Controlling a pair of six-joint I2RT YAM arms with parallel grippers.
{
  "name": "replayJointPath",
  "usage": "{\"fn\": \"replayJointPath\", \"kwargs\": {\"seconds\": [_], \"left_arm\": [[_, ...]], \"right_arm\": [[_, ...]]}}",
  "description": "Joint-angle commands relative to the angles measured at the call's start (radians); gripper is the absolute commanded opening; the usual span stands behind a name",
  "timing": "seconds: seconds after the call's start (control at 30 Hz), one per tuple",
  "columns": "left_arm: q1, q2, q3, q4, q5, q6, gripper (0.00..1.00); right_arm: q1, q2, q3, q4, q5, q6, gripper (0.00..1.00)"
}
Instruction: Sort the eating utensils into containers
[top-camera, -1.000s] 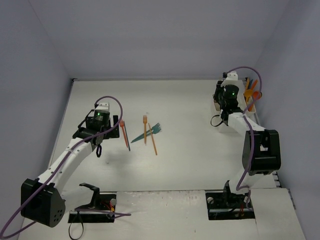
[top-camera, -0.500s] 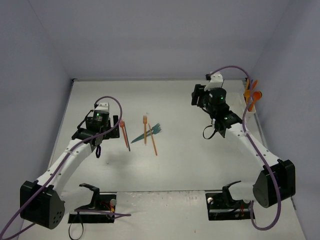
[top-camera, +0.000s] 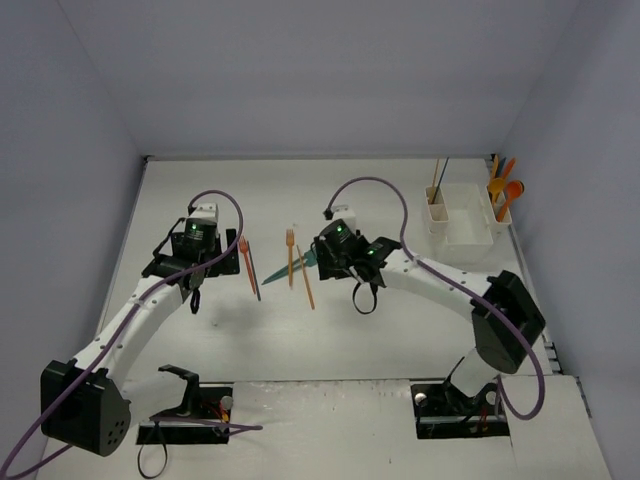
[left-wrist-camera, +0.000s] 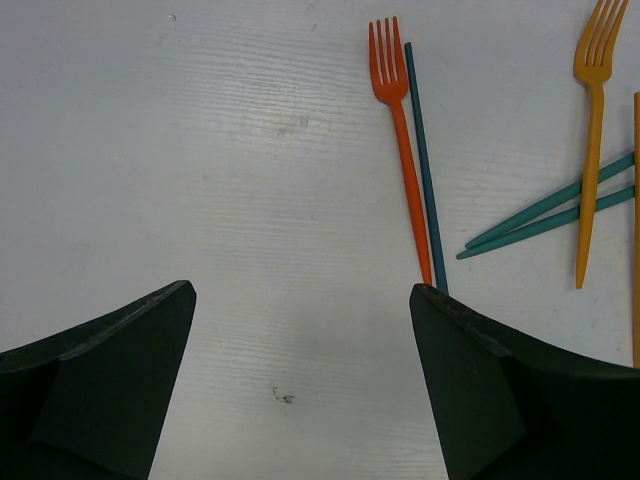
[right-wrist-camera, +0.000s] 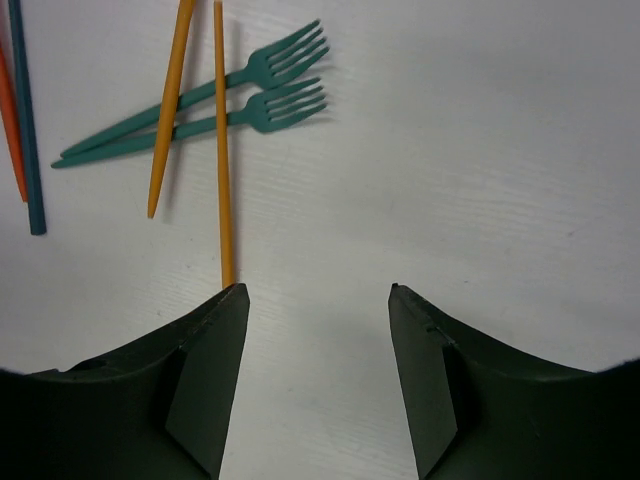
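Utensils (top-camera: 291, 262) half sorted as the right arm swung back for more

On the left, the left gripper (left-wrist-camera: 300, 288) hung over bare table with its fingers spread wide and nothing between them. A red-orange fork (left-wrist-camera: 402, 160) and a slim teal piece (left-wrist-camera: 424, 160) lay side by side just to its right. Further right, an orange fork (left-wrist-camera: 590, 130) lay across two teal forks (right-wrist-camera: 215, 105), with a thin orange stick (right-wrist-camera: 220, 150) alongside.

The right gripper (right-wrist-camera: 317, 290) was the one that had moved. A second earlier it was over at the holder, nearly pinched shut; now it hovered low by that loose cluster, jaws about halfway apart and empty. To my eye it had dropped a piece off and come back for the next, leaving six on the table.

Far right, the white holder (top-camera: 468, 236) stood near the wall. A couple of thin handles (top-camera: 436, 190) stood upright in its left compartment, and orange spoons (top-camera: 503, 185) fanned from the right end. The middle looked bare, though I couldn't be sure.
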Motion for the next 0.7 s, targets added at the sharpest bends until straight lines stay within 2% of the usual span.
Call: {"fn": "replayJointPath", "kwargs": {"seconds": [0.0,0.17,0.37,0.67], "left_arm": [[0.008,-0.023,0.046,0.034,0.009,-0.015,0.87],[0.008,-0.026,0.045,0.032,0.008,-0.015,0.87],[0.008,-0.028,0.043,0.032,0.007,-0.014,0.87],[0.008,-0.033,0.041,0.027,0.001,-0.013,0.87]], "right_arm": [[0.035,0.119,0.102,-0.024,-0.055,0.063,0.53],[0.068,0.250,0.200,-0.023,-0.088,0.044,0.47],[0.072,0.354,0.285,-0.023,-0.095,0.048,0.45],[0.075,0.459,0.348,-0.015,-0.036,0.038,0.30]]}}
